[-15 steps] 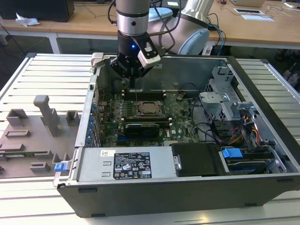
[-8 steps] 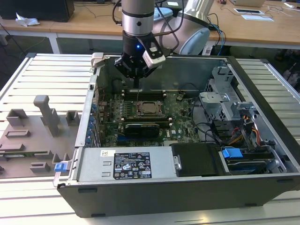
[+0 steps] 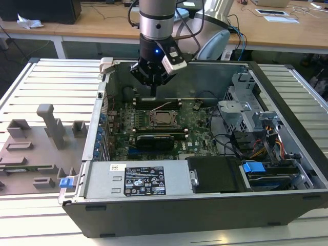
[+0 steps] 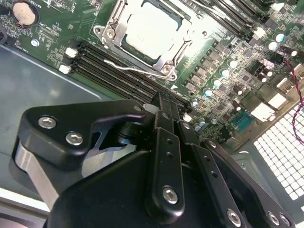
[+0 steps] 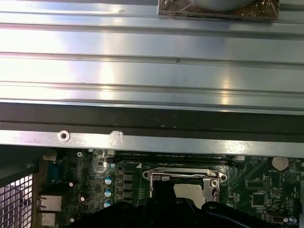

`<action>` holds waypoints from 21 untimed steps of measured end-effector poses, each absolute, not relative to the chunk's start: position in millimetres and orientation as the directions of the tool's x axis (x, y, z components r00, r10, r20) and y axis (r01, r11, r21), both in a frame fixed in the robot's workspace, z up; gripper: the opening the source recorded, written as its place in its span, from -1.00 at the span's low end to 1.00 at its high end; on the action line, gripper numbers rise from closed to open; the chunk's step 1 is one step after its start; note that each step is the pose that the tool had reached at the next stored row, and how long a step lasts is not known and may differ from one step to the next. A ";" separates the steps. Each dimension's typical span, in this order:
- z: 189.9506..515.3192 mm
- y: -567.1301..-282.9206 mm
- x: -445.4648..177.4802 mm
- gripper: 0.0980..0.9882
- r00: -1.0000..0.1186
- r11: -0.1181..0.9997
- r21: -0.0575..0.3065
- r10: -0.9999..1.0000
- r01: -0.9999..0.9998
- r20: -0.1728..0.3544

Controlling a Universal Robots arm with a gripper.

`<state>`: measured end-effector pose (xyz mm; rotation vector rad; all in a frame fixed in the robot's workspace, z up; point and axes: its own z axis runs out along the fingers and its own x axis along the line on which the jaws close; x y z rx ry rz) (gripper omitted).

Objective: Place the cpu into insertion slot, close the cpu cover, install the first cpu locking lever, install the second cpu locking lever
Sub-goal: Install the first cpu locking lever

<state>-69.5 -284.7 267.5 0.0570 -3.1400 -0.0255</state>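
In the exterior view the gripper (image 3: 154, 95) is hanging just above the centre of the frame, over the open computer case (image 3: 300, 120), with its tip pointing down at the green motherboard (image 3: 200, 128). It is hovering just beyond the back edge of the insertion slot (image 3: 173, 123), which is sitting at the middle of the frame, and is not touching it. In the second wrist view the black fingers (image 4: 164, 142) are pressing together with nothing pinched between them. The cpu (image 4: 152, 31) is lying flat in the slot, its pale metal top showing through the cut-out of the cpu cover (image 4: 113, 21), which is lying down flat around it. A thin wire lever (image 4: 124, 67) is running along the socket's edge beside the long black memory slots (image 4: 102, 59); whether it is hooked down I cannot tell. A grey fixture plate (image 3: 31, 148) is lying at the exterior view's left.
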 end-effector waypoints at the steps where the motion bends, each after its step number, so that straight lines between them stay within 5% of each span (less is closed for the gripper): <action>1: 267.4 -284.7 -68.9 -0.98 -0.999 0.999 0.016 -0.036 -0.036 0.001; 21: 266.8 -284.7 -47.3 -0.98 -0.999 0.999 0.016 -0.036 -0.036 0.001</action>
